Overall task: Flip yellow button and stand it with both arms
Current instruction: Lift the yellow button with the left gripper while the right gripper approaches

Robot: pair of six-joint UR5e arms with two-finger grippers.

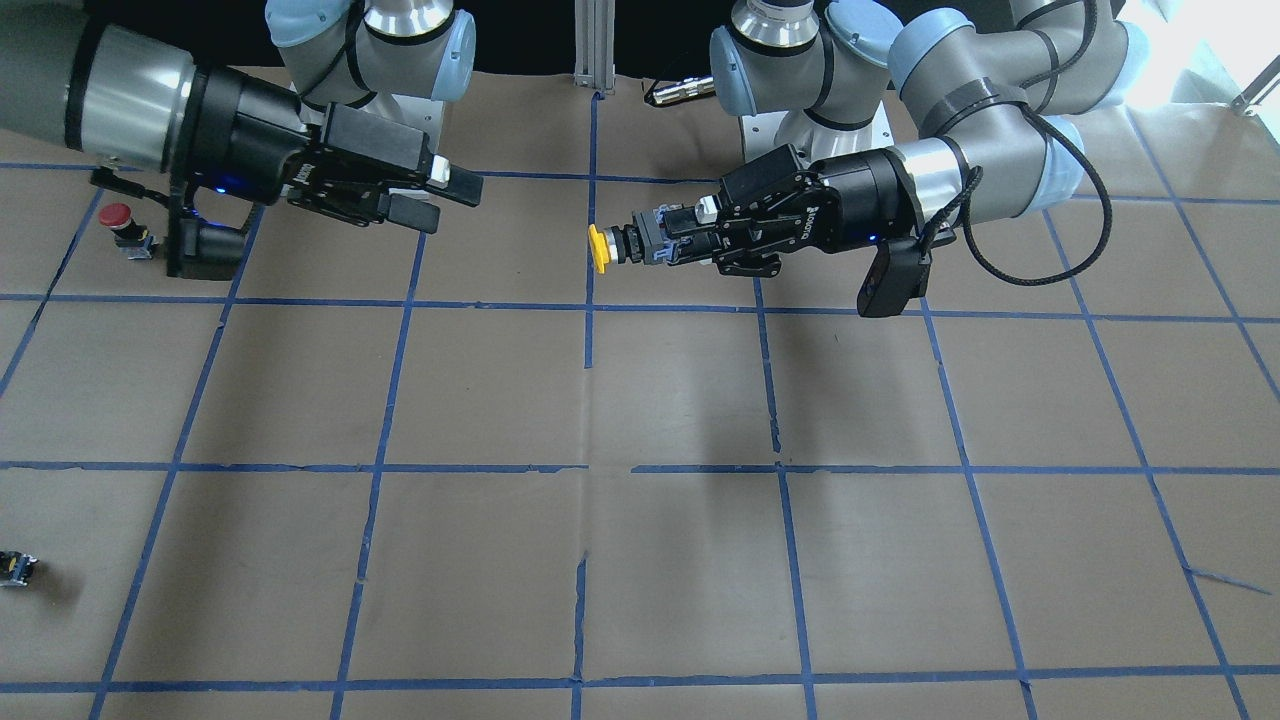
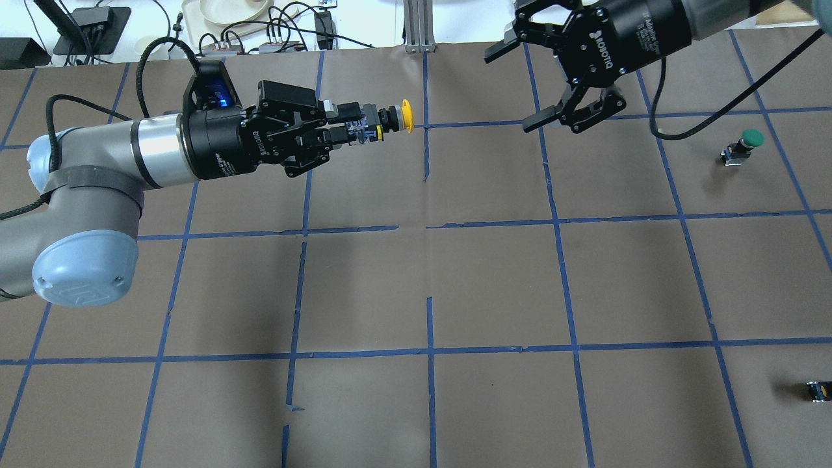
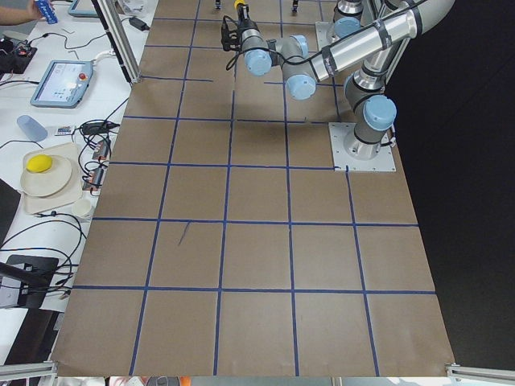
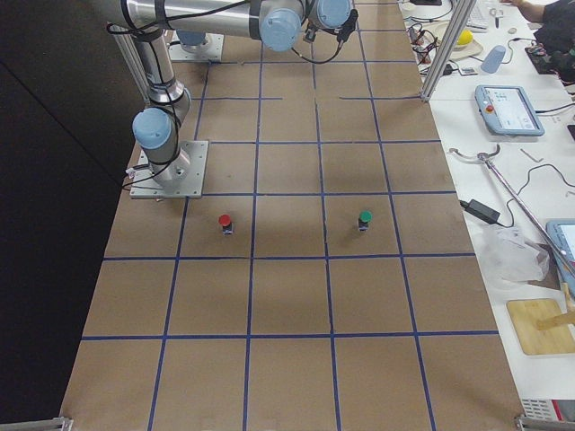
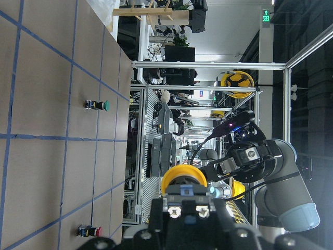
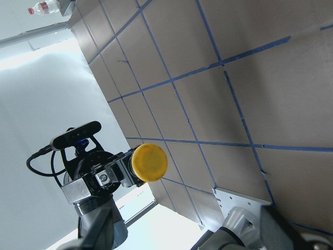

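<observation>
Overhead exterior: left pincer [image 2: 354, 127] is clamped on the black-and-grey body of the yellow button [image 2: 388, 119]. The button is held horizontal with its cap pointing across the centre line at the right pincer [image 2: 517, 88]. The right pincer's jaws are spread wide with nothing in them. It faces the cap with a clear gap between, no contact.

Read: this looks like a mid-air handover pose. Gripping the body leaves the cap end free for the other arm, and a regrasp there is what would let the part be turned over and stood on the bench [image 2: 494, 286]. That's my inference, not something observed.

View differences:
- Exterior front-facing confirms the button [image 1: 620, 246] is off the bench, since faint shadows lie lower down on the paper. It also shows the red button [image 1: 118, 225] beside the right arm, whose cap overhead doesn't show.
- Overhead shows the green button [image 2: 747, 144] standing on the right side and a tiny dark part [image 2: 818, 390] near the edge.
- Right wrist-mounted sees the cap [image 6: 149, 162] almost face-on, low and left of frame centre. The approach axis looks roughly lined up but not centred.
- Left wrist-mounted shows the body's screw-terminal end sitting between the fingers, with the cap [image 5: 182, 177] beyond it and the right arm further out.
- Exterior left and right: both pincers are too small to judge.
</observation>
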